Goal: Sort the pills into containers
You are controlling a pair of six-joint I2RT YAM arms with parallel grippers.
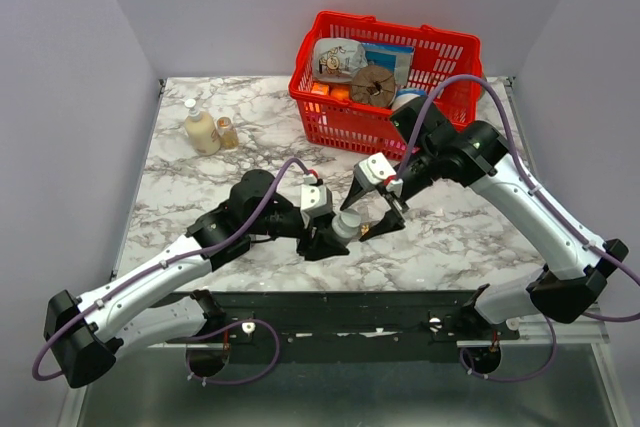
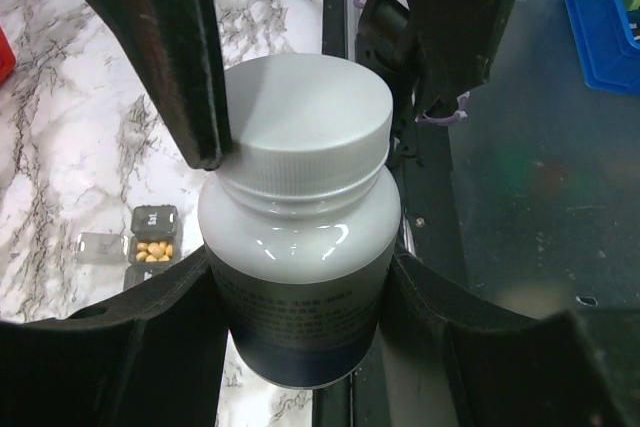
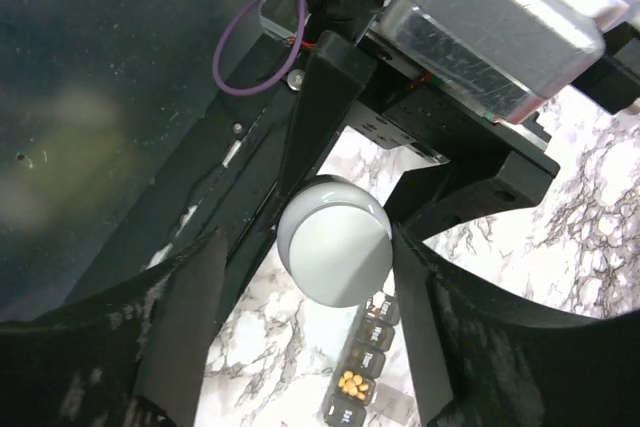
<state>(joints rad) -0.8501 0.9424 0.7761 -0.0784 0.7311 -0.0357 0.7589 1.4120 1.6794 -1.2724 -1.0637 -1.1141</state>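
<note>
Bright even overhead light, soft shadows, glare on white bottle (image 2: 300, 247) — wrist-view foregrounds blurred, dark.

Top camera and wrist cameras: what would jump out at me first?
Probably the bright red basket, full of things, at the far right of the table. Mid-table, the left end effector grips a white-capped pill bottle, and the right end effector sits open around its cap. On the table beneath lies a dark pill organizer with yellow pills in one compartment.
</note>
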